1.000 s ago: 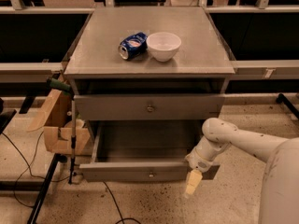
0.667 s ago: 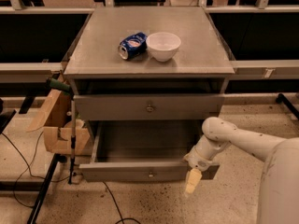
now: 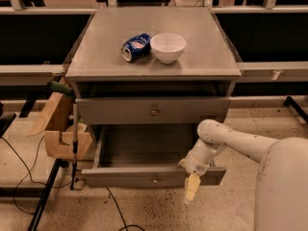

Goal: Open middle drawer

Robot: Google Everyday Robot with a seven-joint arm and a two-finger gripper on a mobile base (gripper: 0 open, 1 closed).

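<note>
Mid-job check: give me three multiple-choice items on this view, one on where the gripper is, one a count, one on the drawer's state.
1. Where is the gripper?
A. Out of view
B. Resting on the floor at far left
C. At the front of the middle drawer, right of its knob

2. How many things lie on the cabinet top?
A. One
B. Two
C. Four

3. The middle drawer is:
A. pulled out, tray showing
B. shut flush
C. taken out altogether

Answers:
1 C: it hangs against the front panel, near its right end.
2 B: a blue can and a white bowl.
3 A: its grey tray lies open to view below the shut drawer above.
</note>
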